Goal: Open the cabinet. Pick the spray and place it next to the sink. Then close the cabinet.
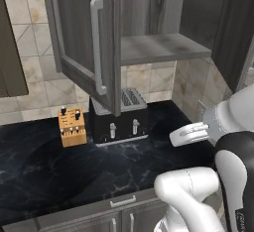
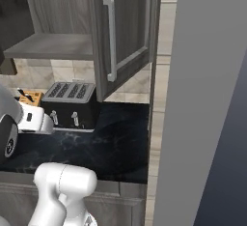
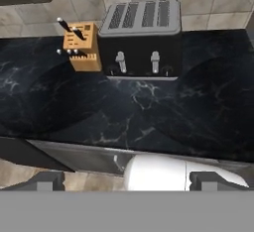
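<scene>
Overhead, cabinet [image 1: 99,37] doors open, knife block [image 3: 82,46] beside toaster [image 3: 141,37].

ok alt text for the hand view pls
Looking down on a black toaster with a silver top and a wooden knife block to its left, both on a black marbled counter against a tiled wall.

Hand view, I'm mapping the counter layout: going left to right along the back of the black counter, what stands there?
Knife block → toaster, both on the black marbled counter in front of the tiled wall; the block stands just beside the toaster's left side.
</scene>
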You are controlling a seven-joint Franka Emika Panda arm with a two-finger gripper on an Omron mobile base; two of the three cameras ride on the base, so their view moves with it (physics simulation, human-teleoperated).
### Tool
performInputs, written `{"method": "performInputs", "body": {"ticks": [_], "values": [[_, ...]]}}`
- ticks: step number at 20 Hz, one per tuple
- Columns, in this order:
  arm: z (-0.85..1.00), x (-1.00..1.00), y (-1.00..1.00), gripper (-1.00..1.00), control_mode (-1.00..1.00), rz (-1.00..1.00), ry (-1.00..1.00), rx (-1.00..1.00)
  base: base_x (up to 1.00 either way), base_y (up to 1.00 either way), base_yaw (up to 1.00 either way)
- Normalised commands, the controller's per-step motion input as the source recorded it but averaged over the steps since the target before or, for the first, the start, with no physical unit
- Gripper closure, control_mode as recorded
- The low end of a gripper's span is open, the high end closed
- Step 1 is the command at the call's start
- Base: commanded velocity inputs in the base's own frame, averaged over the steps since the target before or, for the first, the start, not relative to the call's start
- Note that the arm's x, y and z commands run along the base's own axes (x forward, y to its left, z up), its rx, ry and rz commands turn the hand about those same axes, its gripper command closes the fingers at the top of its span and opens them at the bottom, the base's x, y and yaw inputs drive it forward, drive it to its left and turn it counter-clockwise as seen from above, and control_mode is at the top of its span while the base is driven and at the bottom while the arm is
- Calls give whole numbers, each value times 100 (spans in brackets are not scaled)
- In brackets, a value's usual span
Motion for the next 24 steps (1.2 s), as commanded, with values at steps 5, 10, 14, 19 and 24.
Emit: {"method": "performInputs", "body": {"ticks": [5, 10, 14, 19, 24], "values": [[22, 4, -16, -100, -100, -3, -1, 0, 0, 0, 0], [48, 14, 0, -100, -100, -7, -23, 0, 0, 0, 0], [13, 55, 0, -100, -100, -20, -23, 8, 0, 0, 0], [2, 61, 0, -100, -100, -14, -16, 2, 0, 0, 0], [9, 18, 0, -100, -100, -2, -12, 0, 0, 0, 0]]}}
